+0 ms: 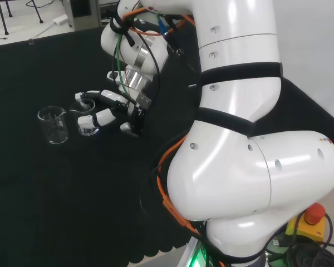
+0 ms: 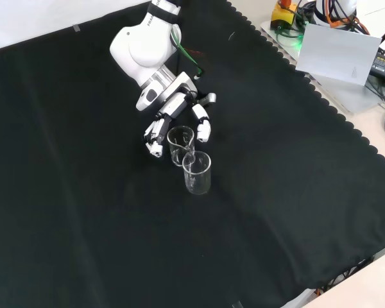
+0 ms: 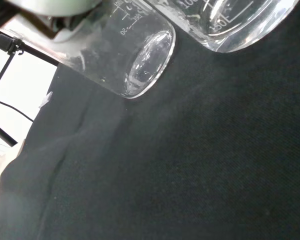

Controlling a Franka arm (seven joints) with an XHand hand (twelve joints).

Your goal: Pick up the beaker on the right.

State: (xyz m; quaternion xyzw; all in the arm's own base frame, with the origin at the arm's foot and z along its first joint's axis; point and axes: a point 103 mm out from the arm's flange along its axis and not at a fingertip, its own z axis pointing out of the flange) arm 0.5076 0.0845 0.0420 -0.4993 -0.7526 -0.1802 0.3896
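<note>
Between the hand's (image 1: 108, 108) curled fingers stands the target beaker (image 1: 86, 119), partly enclosed. Judged light, rigid, slippery, fragile glass: grip mid-wall, clear of the neighbouring beaker (image 1: 53, 124).

From my seat, head view: the near beaker (image 1: 88, 123) sits half behind the hand (image 1: 108, 108), so I can't tell whether the fingers touch glass. Wrist view cuts both beakers off at the frame edge, the closer beaker (image 3: 230, 25) most. Big white arm links (image 1: 239, 139) hide the cloth (image 1: 72, 194) behind them.
</note>
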